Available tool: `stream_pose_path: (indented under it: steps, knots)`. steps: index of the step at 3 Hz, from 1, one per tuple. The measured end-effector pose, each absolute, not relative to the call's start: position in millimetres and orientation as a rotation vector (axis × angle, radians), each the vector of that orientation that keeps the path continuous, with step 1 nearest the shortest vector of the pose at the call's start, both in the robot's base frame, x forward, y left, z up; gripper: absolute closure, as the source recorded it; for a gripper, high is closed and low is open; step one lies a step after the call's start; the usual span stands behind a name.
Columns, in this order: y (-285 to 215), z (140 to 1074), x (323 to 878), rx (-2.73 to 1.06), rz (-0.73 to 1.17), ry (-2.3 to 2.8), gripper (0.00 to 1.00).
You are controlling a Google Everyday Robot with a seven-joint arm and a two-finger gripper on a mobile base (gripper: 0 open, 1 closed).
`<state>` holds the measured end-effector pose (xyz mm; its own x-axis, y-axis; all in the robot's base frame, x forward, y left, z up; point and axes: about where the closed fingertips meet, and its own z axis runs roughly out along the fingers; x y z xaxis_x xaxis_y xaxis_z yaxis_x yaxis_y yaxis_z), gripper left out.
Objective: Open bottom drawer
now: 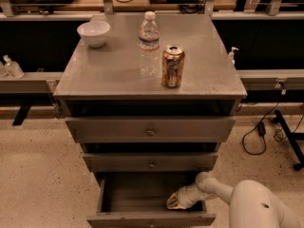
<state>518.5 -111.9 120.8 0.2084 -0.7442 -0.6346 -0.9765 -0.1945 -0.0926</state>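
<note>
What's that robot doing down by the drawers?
The robot's white arm reaches down to the grey cabinet. Its gripper is inside the bottom drawer, near the right side. That drawer is pulled out, and the two above it look partly open. A white bowl, a water bottle and a soda can sit untouched on top.
</note>
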Motion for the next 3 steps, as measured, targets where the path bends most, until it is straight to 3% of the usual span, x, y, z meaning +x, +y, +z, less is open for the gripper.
stream_pose_path:
  steps: [3]
  knots:
    - [-111.9,119.6,487.0,-2.052,0.715,1.566,1.0]
